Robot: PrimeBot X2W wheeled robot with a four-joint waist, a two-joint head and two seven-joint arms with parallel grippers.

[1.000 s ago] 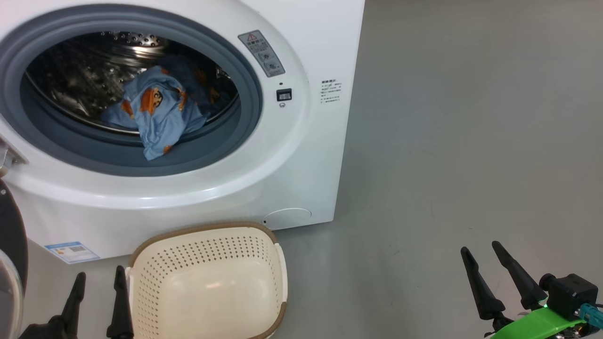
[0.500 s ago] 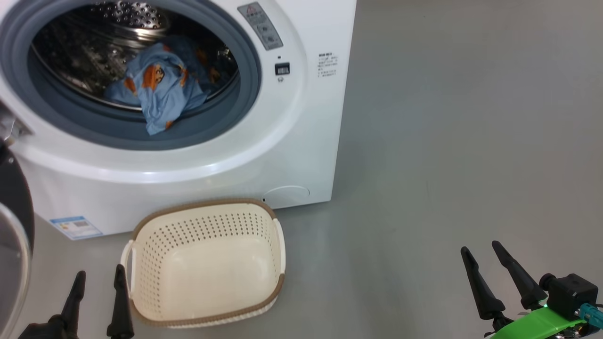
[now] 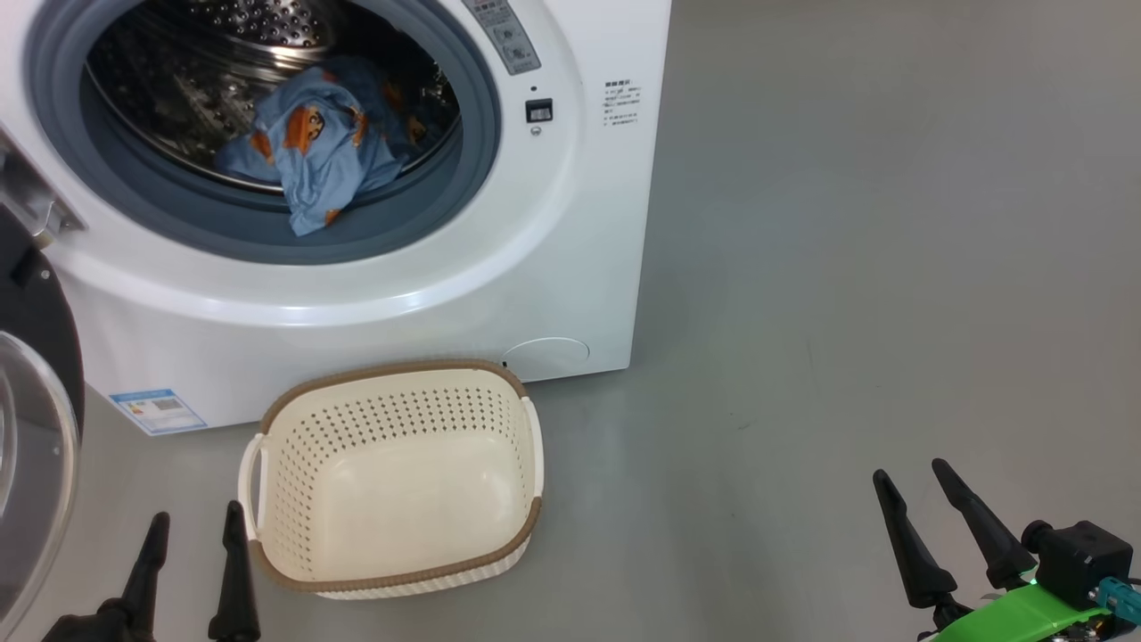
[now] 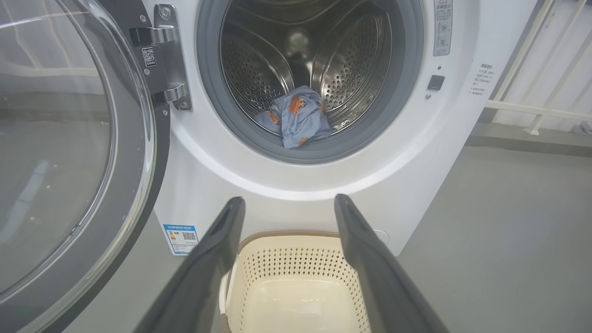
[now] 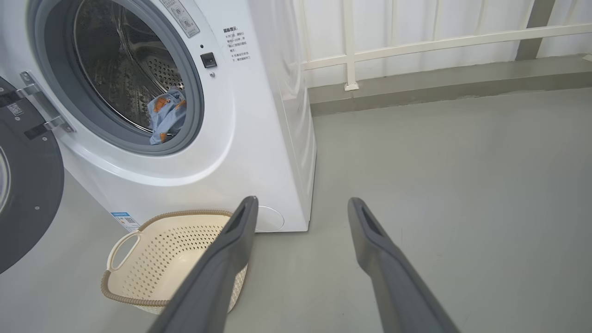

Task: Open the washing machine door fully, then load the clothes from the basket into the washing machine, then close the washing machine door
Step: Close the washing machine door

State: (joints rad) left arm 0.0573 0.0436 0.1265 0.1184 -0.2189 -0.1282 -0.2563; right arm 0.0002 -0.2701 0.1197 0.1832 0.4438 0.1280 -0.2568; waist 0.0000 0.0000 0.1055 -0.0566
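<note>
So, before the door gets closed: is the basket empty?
Empty: the basket shows a bare cream floor, and the clothes lie in the drum.

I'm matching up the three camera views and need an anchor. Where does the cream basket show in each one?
Head view: the basket sits lower centre-left, on the floor before the washing machine.
Left wrist view: bottom centre, cut by the bottom edge.
Right wrist view: lower left.
Shared landmark: the blue label on the machine's front corner, just up-left of the basket in all three.
</note>
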